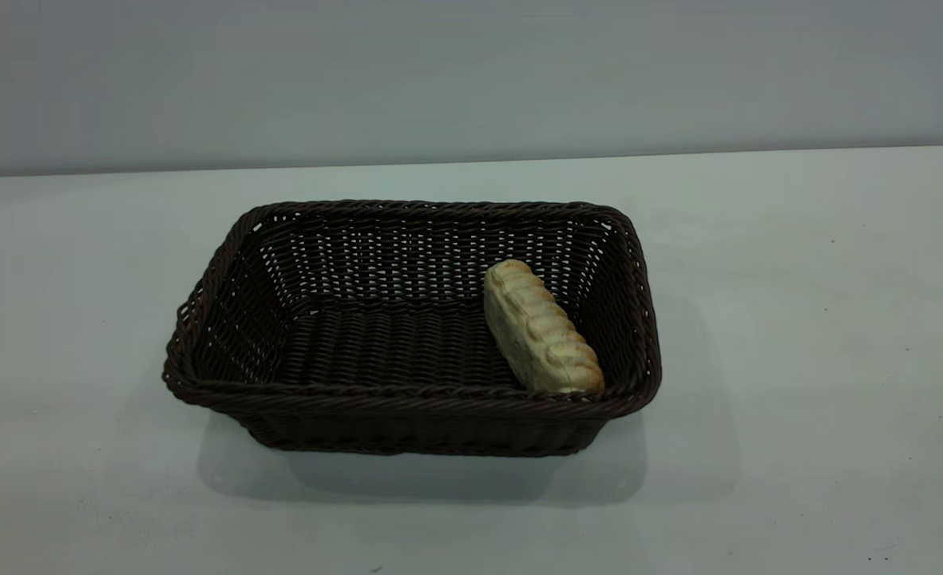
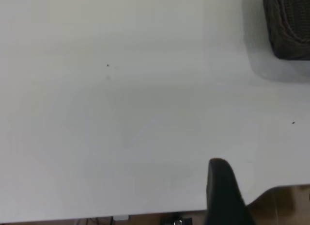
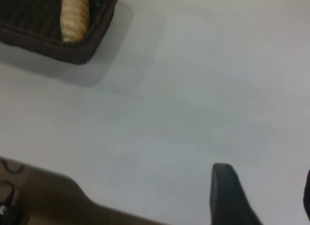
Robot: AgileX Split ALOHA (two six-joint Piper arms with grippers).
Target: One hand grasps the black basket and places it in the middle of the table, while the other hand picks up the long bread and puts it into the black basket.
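Observation:
The black basket stands in the middle of the table. The long bread lies inside it, slanted against the basket's right wall. Neither arm shows in the exterior view. In the left wrist view one black finger of my left gripper hangs over the table's edge, with a corner of the basket far off. In the right wrist view my right gripper is open and empty over bare table, with the basket and the bread well away. Both grippers hold nothing.
The white table spreads wide around the basket on all sides, with a grey wall behind. The table's edge shows close to each gripper in the wrist views.

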